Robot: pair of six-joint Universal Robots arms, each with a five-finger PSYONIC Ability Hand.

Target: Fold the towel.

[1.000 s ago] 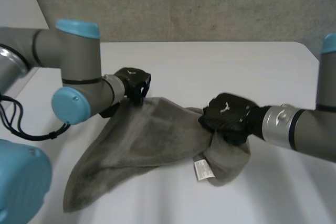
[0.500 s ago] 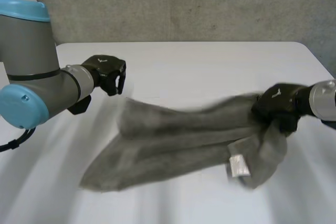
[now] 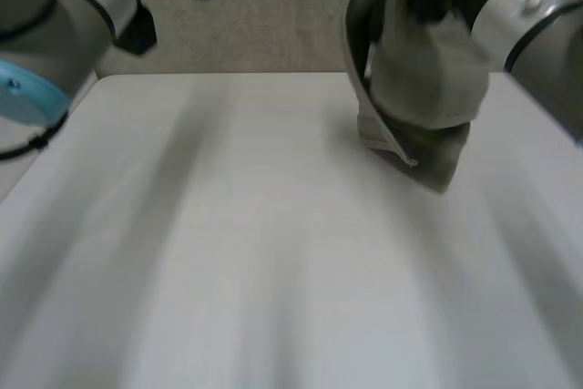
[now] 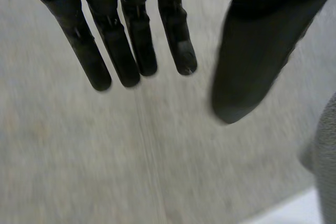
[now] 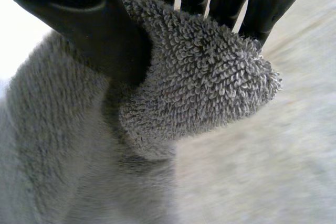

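A: Where's the towel (image 3: pixel 421 70)?

B: Off the table. It's bunched and hanging from the right hand (image 5: pixel 89 30), over the far right part of the white table (image 3: pixel 228 252). The lowest end is near the tabletop. Can't tell if it touches.

A: Grip?

B: The thumb clamps the terry cloth against the fingers (image 5: pixel 262 3). A fold bulges out between them. Which part of the towel is pinched, can't tell.

A: Anything else on it?

B: A pale strip (image 3: pixel 373 129) on the bundle's left side. It's too blurred to name.

A: Left hand?

B: The left hand (image 4: pixel 131 35) is high at the far left, in front of the grey wall (image 3: pixel 264 15). Its fingers are straight, the thumb is spread wide, and it holds nothing. In its wrist view a bit of towel shows beyond the thumb, not touching it.
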